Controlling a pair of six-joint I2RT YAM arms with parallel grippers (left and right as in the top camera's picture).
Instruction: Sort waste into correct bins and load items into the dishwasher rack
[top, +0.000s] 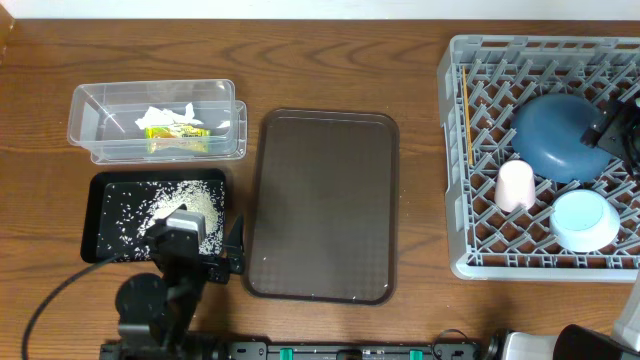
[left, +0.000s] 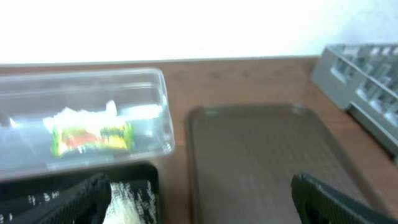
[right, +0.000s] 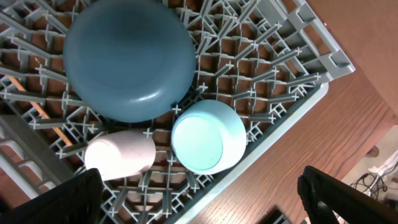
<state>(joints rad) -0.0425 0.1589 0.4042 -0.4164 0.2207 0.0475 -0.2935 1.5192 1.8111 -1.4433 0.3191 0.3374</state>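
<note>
The grey dishwasher rack (top: 455, 150) at the right holds a dark blue bowl (top: 560, 135), a pink cup (top: 516, 185), a pale blue bowl (top: 585, 220) and a chopstick (top: 466, 115). The right wrist view shows the same dark blue bowl (right: 127, 59), pink cup (right: 121, 154) and pale blue bowl (right: 208, 135). My right gripper (right: 205, 208) is open and empty above the rack's edge. The clear tub (top: 95, 110) holds the tissue (top: 165, 114) and the wrapper (top: 176, 131). Rice (top: 185, 205) lies in the black tray (top: 105, 215). My left gripper (left: 199, 208) is open and empty, high over the black tray's right edge.
A large brown serving tray (top: 325, 205) lies between the black tray and the rack; it also shows in the left wrist view (left: 261, 149). The left arm's base (top: 150, 305) and its cable sit at the table's front edge.
</note>
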